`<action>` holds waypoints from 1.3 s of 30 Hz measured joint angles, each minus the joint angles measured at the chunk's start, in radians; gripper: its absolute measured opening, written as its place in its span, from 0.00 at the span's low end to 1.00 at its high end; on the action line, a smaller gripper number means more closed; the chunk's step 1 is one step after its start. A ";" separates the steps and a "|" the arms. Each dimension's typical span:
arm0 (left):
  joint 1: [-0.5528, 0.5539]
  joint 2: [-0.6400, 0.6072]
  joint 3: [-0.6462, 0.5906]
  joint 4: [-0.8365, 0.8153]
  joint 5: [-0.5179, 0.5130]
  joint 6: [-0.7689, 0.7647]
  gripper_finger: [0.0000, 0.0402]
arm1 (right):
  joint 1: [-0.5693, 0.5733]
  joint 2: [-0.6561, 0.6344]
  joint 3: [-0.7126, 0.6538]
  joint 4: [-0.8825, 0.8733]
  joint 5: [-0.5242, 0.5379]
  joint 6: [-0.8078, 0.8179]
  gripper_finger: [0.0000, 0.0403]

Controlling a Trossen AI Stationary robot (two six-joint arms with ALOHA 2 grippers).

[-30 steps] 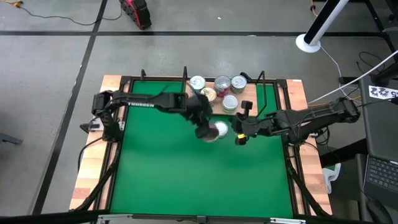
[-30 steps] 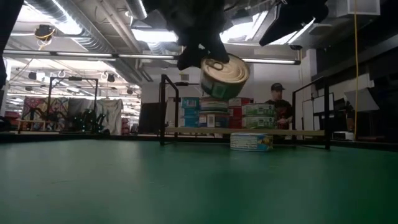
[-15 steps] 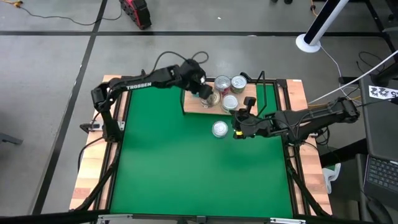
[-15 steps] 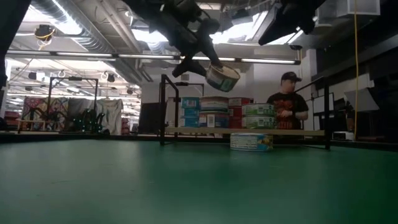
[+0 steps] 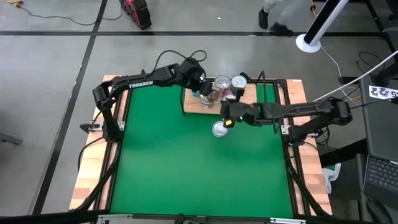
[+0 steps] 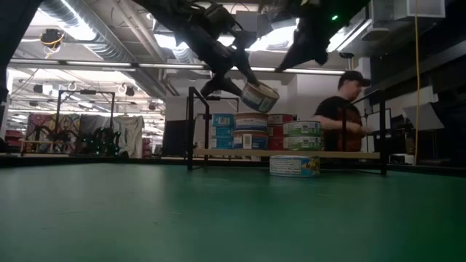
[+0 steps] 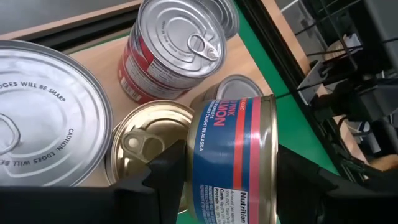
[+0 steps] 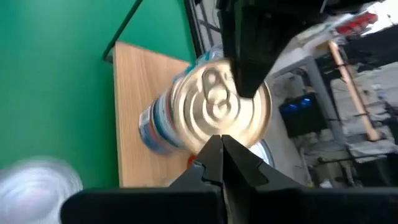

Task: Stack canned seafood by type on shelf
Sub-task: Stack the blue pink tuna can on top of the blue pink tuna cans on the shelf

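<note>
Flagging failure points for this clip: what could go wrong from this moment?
The left gripper holds a blue tin tilted above the shelf; released crooked, it may slide off the gold-lidded tin below. The shut right gripper hovers close by, so the arms could collide. One tin on the mat could get knocked.

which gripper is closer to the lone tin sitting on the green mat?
Right. The right gripper, shut and empty, hovers just beside the lone tin on the mat. The left gripper is farther off over the shelf, holding a blue-labelled tin.
</note>
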 joint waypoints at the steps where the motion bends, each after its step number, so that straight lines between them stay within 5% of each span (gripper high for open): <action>1: 0.000 0.002 0.000 0.000 -0.001 0.000 0.46 | -0.020 0.005 0.000 0.024 -0.030 -0.010 0.01; 12: 0.000 0.005 0.000 -0.002 -0.027 0.001 0.46 | -0.173 0.015 0.000 0.139 -0.259 -0.053 0.01; 39: 0.025 0.001 0.000 -0.013 -0.057 0.055 0.46 | -0.189 0.015 0.000 0.133 -0.261 -0.053 0.01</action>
